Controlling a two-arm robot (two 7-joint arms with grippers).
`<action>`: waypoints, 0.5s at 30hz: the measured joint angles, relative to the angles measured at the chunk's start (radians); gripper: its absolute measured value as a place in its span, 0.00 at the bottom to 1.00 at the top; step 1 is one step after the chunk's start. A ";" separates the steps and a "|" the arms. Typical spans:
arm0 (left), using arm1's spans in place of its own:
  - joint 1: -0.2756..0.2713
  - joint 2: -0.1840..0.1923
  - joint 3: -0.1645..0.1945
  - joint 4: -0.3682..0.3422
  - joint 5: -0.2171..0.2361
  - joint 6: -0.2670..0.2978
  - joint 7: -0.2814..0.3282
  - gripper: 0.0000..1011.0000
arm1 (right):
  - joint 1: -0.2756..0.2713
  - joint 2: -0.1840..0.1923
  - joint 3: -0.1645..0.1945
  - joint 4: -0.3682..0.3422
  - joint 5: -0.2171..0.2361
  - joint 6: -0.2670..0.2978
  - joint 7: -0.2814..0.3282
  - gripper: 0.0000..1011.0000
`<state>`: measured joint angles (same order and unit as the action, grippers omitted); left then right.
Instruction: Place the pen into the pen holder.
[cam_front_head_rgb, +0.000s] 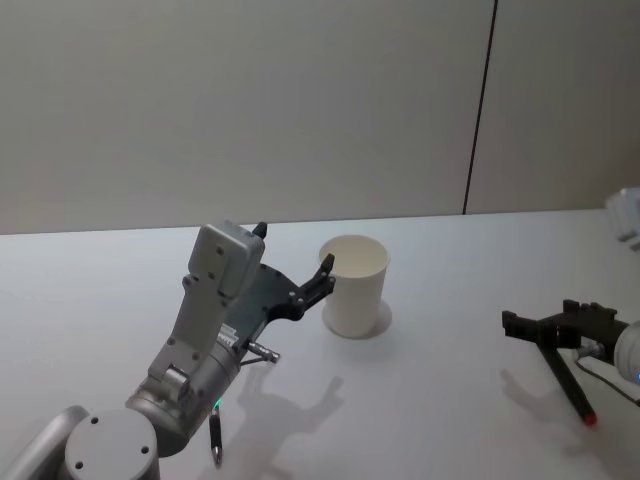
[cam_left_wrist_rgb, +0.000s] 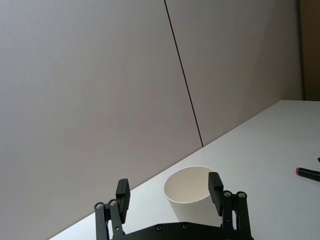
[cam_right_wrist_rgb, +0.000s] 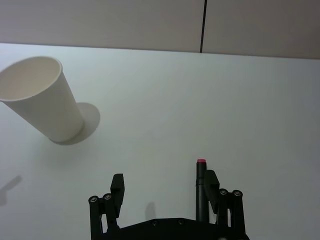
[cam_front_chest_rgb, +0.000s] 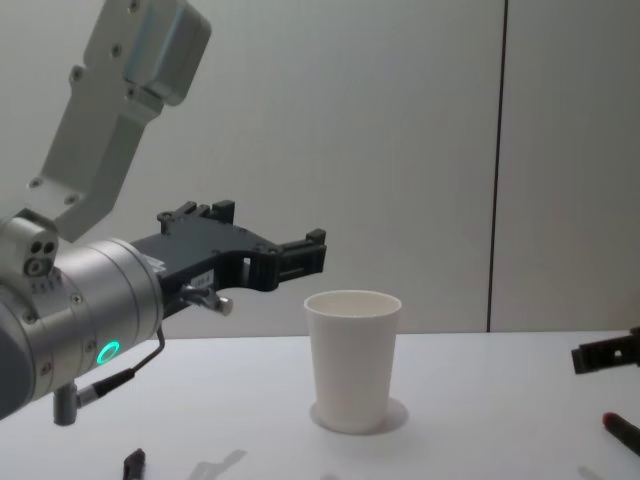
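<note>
Over by the table's right edge, the pen (cam_front_head_rgb: 572, 388) lies flat under the right gripper (cam_right_wrist_rgb: 164, 177), which is spread wide and holding nothing. The left gripper (cam_left_wrist_rgb: 169, 180), also spread and empty, hovers beside the pen holder (cam_front_head_rgb: 355, 290) mid-table. I'd say the pickup and the drop are both left to do.

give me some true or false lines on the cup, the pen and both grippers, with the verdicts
1. The pen holder stands upright on the table. True.
2. The pen is inside the pen holder. False: it is outside, by the right gripper, well apart from the pen holder.
3. The left gripper is shut on the pen holder. False: it is open, up near the holder's rim.
4. The right gripper is open. True.
</note>
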<state>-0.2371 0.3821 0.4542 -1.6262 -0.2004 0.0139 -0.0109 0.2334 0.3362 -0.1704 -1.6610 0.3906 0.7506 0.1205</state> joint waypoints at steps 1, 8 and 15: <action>0.000 0.000 0.000 0.000 0.000 0.000 0.000 0.99 | 0.012 -0.002 -0.001 0.011 -0.005 0.018 0.006 0.99; 0.000 0.000 0.000 0.000 0.000 0.000 0.000 0.99 | 0.063 -0.008 -0.006 0.056 -0.030 0.089 0.035 0.99; 0.000 0.000 0.000 0.000 0.000 0.000 0.000 0.99 | 0.116 -0.013 -0.010 0.103 -0.058 0.153 0.068 0.99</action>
<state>-0.2371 0.3821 0.4543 -1.6262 -0.2004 0.0139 -0.0109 0.3494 0.3232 -0.1806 -1.5584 0.3326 0.9037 0.1888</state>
